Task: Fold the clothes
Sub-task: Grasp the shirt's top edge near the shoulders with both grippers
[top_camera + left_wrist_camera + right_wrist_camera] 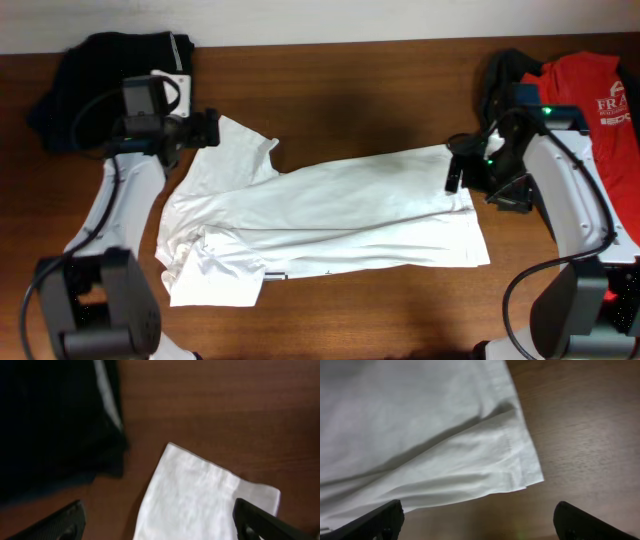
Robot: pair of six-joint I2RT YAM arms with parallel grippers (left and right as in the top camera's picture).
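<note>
The brown wooden table (350, 90) holds a white fabric T-shirt (330, 215) spread across its middle. It looks light and limp and is likely to slump, so it is best pinched at sleeve edge and hem corner. The left gripper (160, 527) and right gripper (480, 522) hover there, jaws wide, both empty.

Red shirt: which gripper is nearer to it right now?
Right. The right gripper hovers at the hem end of the white shirt, just beside the red shirt; the left gripper is at the opposite end, over the sleeve.

matt white cloth shirt (320, 215), wood-grain table (350, 80)
</note>
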